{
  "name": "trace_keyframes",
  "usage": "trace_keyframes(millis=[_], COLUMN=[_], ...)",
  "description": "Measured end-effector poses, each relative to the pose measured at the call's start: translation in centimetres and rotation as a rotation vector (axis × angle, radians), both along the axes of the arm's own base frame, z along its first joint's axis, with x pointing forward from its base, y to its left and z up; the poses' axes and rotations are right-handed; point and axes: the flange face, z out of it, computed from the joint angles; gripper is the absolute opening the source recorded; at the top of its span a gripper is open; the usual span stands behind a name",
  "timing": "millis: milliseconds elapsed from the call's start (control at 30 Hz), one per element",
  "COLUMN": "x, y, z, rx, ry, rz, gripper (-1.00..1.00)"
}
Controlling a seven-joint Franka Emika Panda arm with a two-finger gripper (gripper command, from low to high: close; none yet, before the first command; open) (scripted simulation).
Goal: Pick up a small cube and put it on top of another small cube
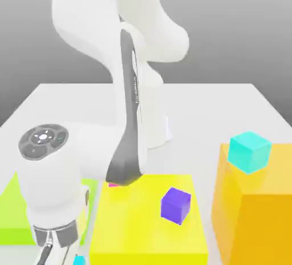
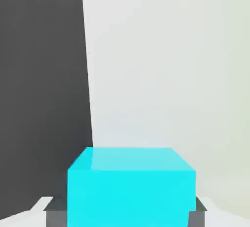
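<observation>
A small cyan cube [image 2: 132,184] is seen between the gripper [image 2: 126,210] fingers, apparently clamped; a shallow grip could be lost on lifting

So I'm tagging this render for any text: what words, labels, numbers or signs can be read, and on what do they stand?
No text can be read.
Grey band on the robot arm: faint lettering runs along it, too small to read.
Round grey panel on the arm's wrist: small button symbols, no legible characters.
Purple cube, cyan cubes, yellow block, orange block: plain, unmarked.
</observation>
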Motion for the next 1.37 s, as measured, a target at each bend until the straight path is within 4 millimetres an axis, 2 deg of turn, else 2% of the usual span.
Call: trace_keyframes(millis=[67,167,233,467,733,933,1067,1267,1300,1367], x=[0.1,0.0,-0.9,-5.6,-12.1,-17.4,-20.8,-21.4,-21.4,-21.4], y=[0.0,0.0,0.5,2.9,5.4,6.9,7.5,7.6,7.7,7.7], z=[1.4,5.4,7.5,13.1,17.2,18.7,18.8,13.4,12.7,12.7], rx=[0.001,0.001,0.0,-0.003,-0.006,-0.004,0.0,0.0,0.001,0.001], ry=[0.0,0.0,0.002,0.009,0.013,0.009,0.002,0.001,0.001,0.001], rz=[-0.001,-0.002,-0.01,-0.053,-0.115,-0.171,-0.21,-0.219,-0.219,-0.219], gripper=[-1.0,-1.0,-1.0,-1.0,-1.0,-1.0,-1.0,-1.0,1.0,1.0])
